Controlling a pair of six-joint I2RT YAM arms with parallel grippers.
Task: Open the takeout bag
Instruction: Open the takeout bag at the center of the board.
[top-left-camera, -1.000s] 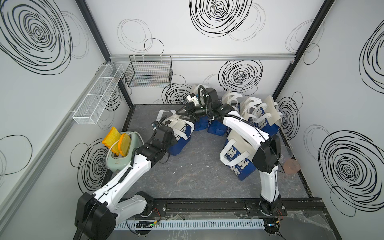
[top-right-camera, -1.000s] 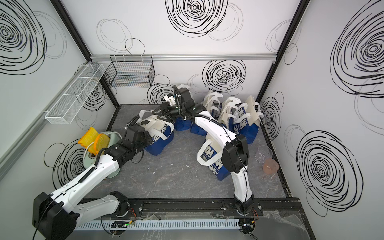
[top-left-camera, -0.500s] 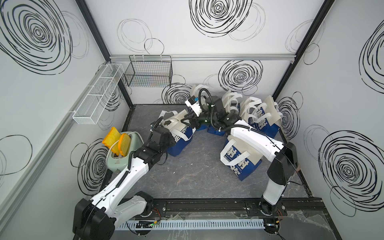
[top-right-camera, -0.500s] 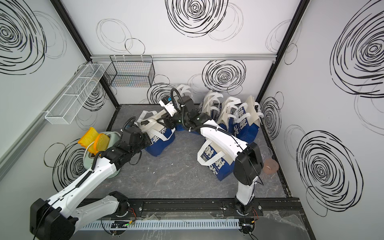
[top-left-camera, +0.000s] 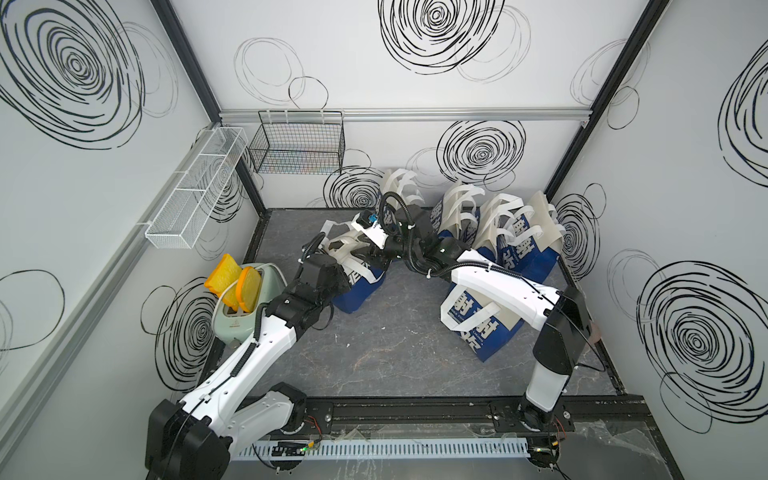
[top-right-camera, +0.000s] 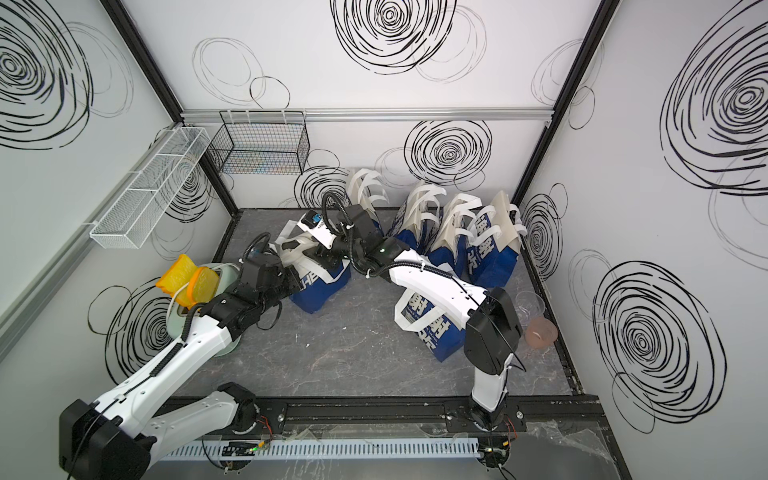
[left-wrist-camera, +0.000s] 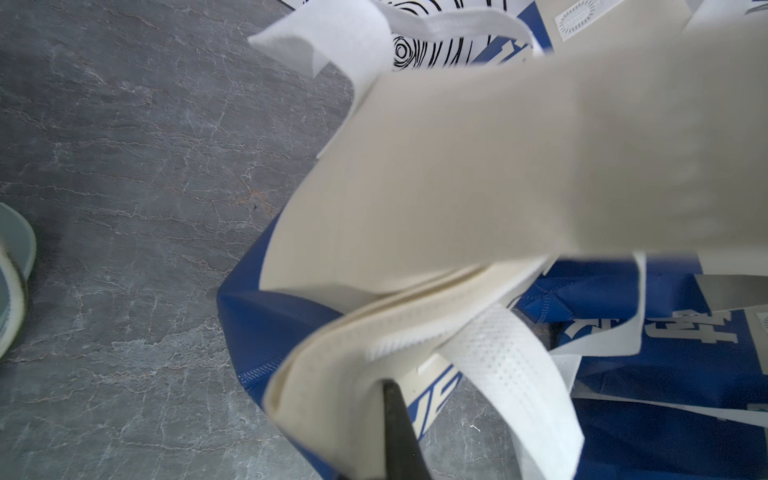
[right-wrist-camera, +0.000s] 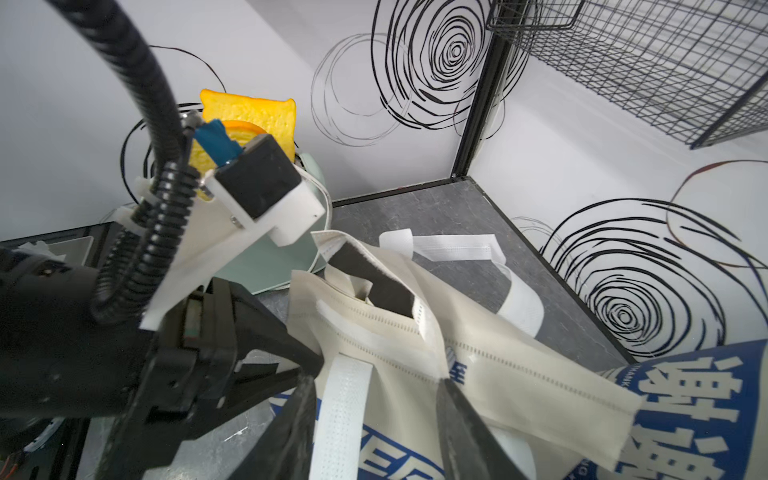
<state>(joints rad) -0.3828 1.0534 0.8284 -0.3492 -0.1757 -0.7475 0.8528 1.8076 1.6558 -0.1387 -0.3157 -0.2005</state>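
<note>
The takeout bag (top-left-camera: 358, 289) (top-right-camera: 319, 286) is blue below, cream at the top, with white strap handles, and stands left of centre on the floor. My left gripper (top-left-camera: 345, 266) (top-right-camera: 296, 272) (left-wrist-camera: 386, 386) is shut on the bag's cream top edge; only one dark finger (left-wrist-camera: 399, 428) shows. My right gripper (right-wrist-camera: 374, 388) (top-left-camera: 374, 254) (top-right-camera: 323, 258) is open over the bag's top from the right side. Its fingers (right-wrist-camera: 297, 419) stand on either side of a white handle (right-wrist-camera: 340, 411) and a fold of the cream panel (right-wrist-camera: 399, 357).
A green toaster (top-left-camera: 243, 307) with yellow bread slices stands left of the bag. Several like bags (top-left-camera: 503, 232) line the back right wall, and another (top-left-camera: 484, 332) stands under the right arm. Wire baskets (top-left-camera: 299, 145) (top-left-camera: 195, 191) hang on the walls. Plastic cups (top-right-camera: 539, 330) sit at the right edge.
The right gripper has moved a little toward the front at the held bag's top. The left gripper has kept its grip and the bag has stayed in about the same place.
</note>
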